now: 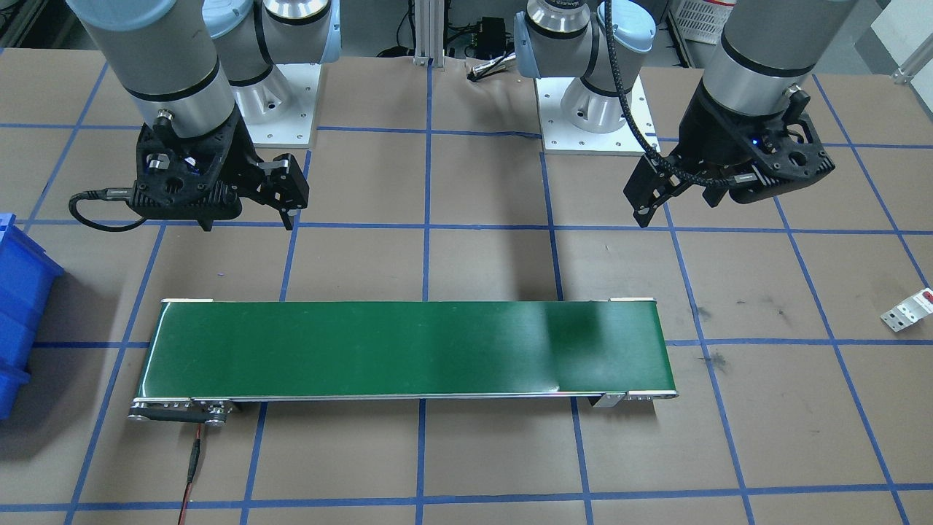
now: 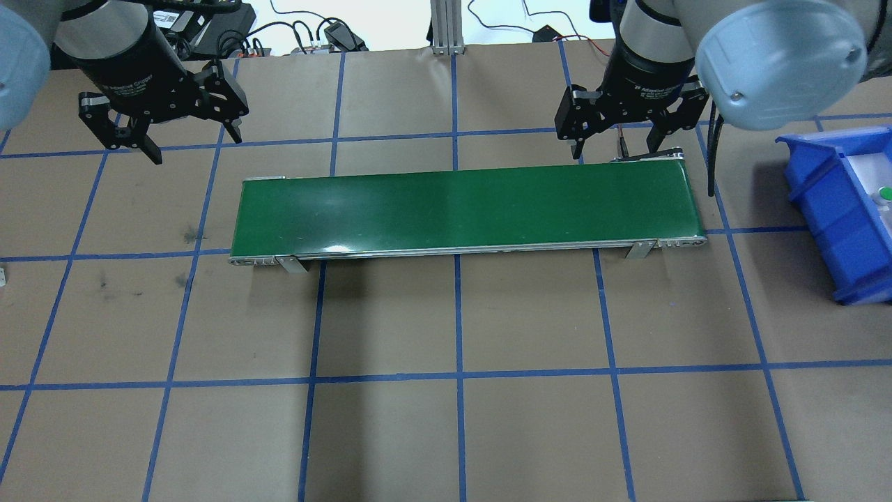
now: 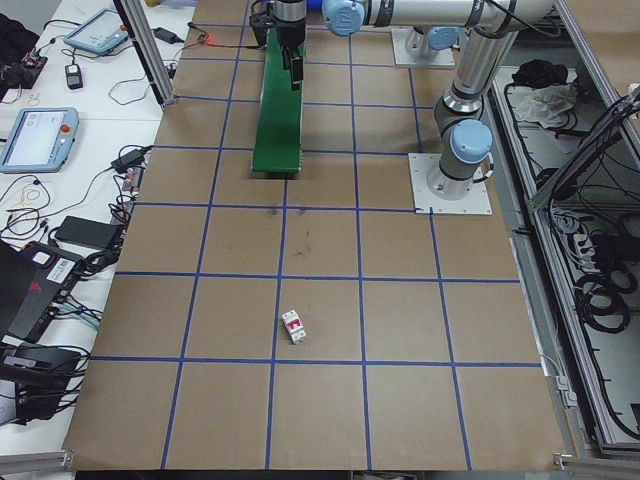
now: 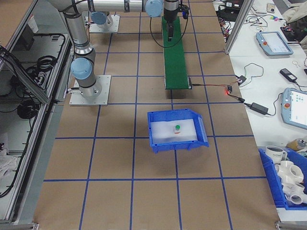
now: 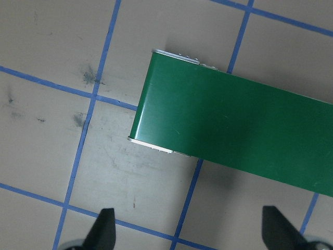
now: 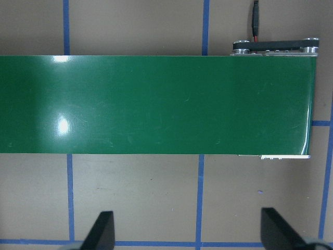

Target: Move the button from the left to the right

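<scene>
The button (image 4: 177, 128) is small in every view that catches it. From the exterior right camera it shows as a green cap on a pale body, standing cap-up on the white floor of the blue bin (image 4: 156, 132), near the middle; its orange base and its long axis cannot be made out. In the overhead view the bin (image 2: 822, 188) is cut off at the frame's 3 o'clock edge, and only the green cap (image 2: 886, 193) shows at the very edge. The front-facing view shows only a corner of the bin (image 1: 18, 292) and nothing inside it.

The left gripper (image 2: 188, 136) hangs above the table beyond the conveyor belt's (image 2: 460, 209) left end, at about 10 o'clock in the overhead view — fingers spread wide, holding nothing. Its wrist camera looks straight down on that end of the belt (image 5: 234, 125), with both fingertips (image 5: 104, 229) at the lower edge, well apart.

The right gripper (image 2: 617, 143) hangs over the belt's right end, about 1 o'clock in the overhead view, fingers likewise apart and empty; its wrist view shows fingertips (image 6: 104, 229) parted below the belt (image 6: 156, 104).

A white block with a red mark (image 3: 294, 326) lies alone on the table, well apart from the belt on the left-arm side — partly cut off in the front-facing view (image 1: 910, 310).
</scene>
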`<move>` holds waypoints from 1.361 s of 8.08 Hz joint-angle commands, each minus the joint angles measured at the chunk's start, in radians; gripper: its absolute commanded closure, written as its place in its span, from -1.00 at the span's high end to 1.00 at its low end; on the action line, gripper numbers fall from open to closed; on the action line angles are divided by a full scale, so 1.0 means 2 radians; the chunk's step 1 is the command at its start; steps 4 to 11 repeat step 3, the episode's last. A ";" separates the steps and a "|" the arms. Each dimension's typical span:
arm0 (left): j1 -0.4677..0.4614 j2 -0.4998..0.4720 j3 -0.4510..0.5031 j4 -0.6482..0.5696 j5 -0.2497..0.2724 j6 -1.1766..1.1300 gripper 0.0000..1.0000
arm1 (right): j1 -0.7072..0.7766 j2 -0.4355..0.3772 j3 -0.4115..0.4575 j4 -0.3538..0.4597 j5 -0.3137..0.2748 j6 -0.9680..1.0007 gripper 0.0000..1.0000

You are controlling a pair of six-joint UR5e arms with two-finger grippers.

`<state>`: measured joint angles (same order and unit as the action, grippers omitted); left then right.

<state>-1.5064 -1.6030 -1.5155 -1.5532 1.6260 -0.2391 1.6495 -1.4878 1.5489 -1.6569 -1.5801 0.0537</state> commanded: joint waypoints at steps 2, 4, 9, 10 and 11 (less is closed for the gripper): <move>0.000 0.000 0.000 0.000 0.001 0.001 1.00 | 0.000 0.002 0.003 0.001 -0.004 -0.014 1.00; 0.000 0.000 0.000 0.000 0.001 0.001 1.00 | 0.000 0.002 0.003 0.005 -0.005 -0.014 1.00; 0.000 0.000 0.000 0.000 0.001 0.001 1.00 | 0.000 0.002 0.003 0.005 -0.005 -0.014 1.00; 0.000 0.000 0.000 0.000 0.001 0.001 1.00 | 0.000 0.002 0.003 0.005 -0.005 -0.014 1.00; 0.000 0.000 0.000 0.000 0.001 0.001 1.00 | 0.000 0.002 0.003 0.005 -0.005 -0.014 1.00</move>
